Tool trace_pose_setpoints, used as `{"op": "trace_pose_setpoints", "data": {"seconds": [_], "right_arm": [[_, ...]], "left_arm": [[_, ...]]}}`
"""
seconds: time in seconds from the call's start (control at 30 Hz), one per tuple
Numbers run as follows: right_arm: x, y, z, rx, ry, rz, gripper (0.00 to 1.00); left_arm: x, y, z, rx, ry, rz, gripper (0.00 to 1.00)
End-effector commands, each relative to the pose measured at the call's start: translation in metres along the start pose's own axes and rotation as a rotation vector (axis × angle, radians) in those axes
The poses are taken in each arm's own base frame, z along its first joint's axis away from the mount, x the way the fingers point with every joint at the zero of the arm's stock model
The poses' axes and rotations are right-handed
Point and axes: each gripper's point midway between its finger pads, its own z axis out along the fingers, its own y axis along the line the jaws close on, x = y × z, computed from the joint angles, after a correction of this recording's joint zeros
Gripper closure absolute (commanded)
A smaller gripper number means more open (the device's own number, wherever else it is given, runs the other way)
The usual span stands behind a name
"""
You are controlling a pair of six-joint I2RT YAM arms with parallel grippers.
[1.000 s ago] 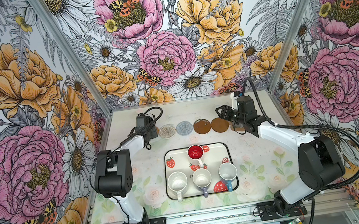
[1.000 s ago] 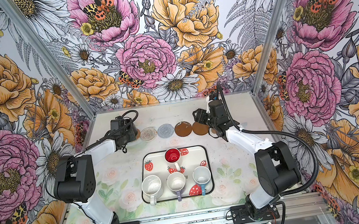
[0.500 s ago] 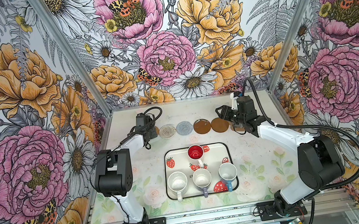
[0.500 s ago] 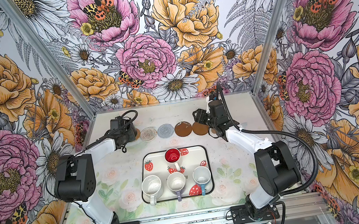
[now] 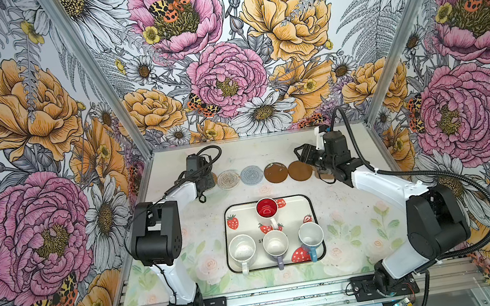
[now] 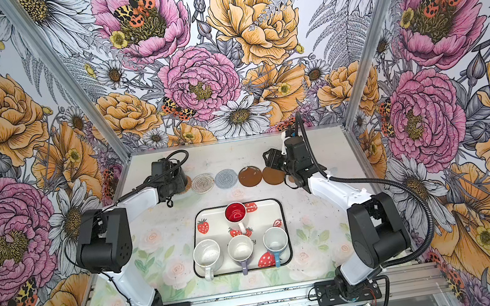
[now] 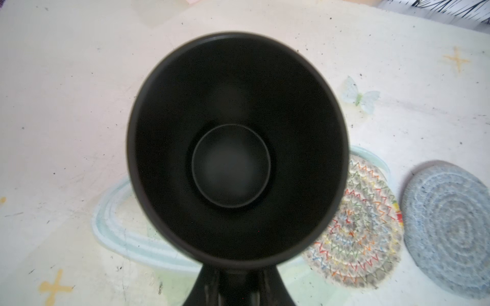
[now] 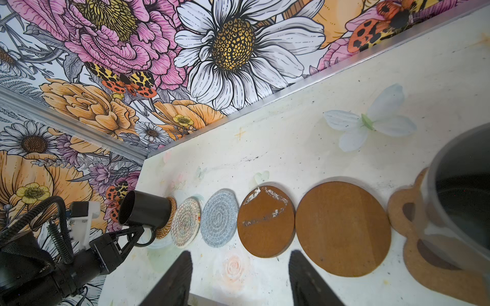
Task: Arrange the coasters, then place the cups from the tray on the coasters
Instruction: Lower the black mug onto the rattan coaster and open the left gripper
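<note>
Top views both show four cups (image 6: 240,248) on the tray (image 5: 293,207): red-lined mug (image 5: 267,211), white mug (image 5: 242,249), lilac mug (image 5: 276,243), light-blue mug (image 5: 310,234). Left wrist: black mug (image 7: 238,148) beside cream coaster (image 7: 366,233) and grey-blue coaster (image 7: 448,227). Right wrist: six coasters (image 8: 342,227) in one row on the tabletop (image 8: 291,148); left claw (image 8: 138,232) clamped on the black mug's handle, mug on the rattan coaster (image 8: 165,227); grey mug (image 8: 464,198) on the paw coaster (image 8: 437,273); right claw (image 8: 240,278) apart, empty.

Open worktop (image 5: 243,194) separates the far coaster row (image 5: 275,173) from the cream strawberry tray (image 5: 296,205); black mug (image 8: 144,209) left and grey mug (image 8: 461,185) right cap the row.
</note>
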Motion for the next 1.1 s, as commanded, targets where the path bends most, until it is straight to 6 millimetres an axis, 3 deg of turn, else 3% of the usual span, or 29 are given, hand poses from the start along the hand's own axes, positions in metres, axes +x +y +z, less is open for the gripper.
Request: {"op": "trace_pose_setpoints", "data": {"seconds": [0.0, 0.17, 0.43, 0.67, 0.87, 1.07], "right_arm": [[-0.012, 0.007, 0.000, -0.019, -0.017, -0.014, 0.40], [-0.012, 0.009, -0.001, -0.022, -0.018, -0.015, 0.40], [-0.012, 0.008, -0.001, -0.022, -0.016, -0.014, 0.40], [-0.012, 0.010, -0.003, -0.024, -0.017, -0.015, 0.40], [-0.013, 0.012, -0.005, -0.031, -0.017, -0.014, 0.40], [-0.012, 0.014, -0.010, -0.025, -0.021, -0.018, 0.41]], "left_arm": [[-0.030, -0.002, -0.009, 0.020, -0.083, -0.036, 1.00], [-0.030, -0.004, -0.010, 0.026, -0.078, -0.041, 1.00], [-0.031, -0.003, -0.014, 0.027, -0.081, -0.047, 0.66], [-0.035, -0.001, -0.026, 0.026, -0.106, -0.061, 0.50], [-0.047, -0.004, -0.061, 0.020, -0.185, -0.077, 0.47], [-0.061, -0.021, -0.123, 0.043, -0.346, -0.093, 0.45]]}}
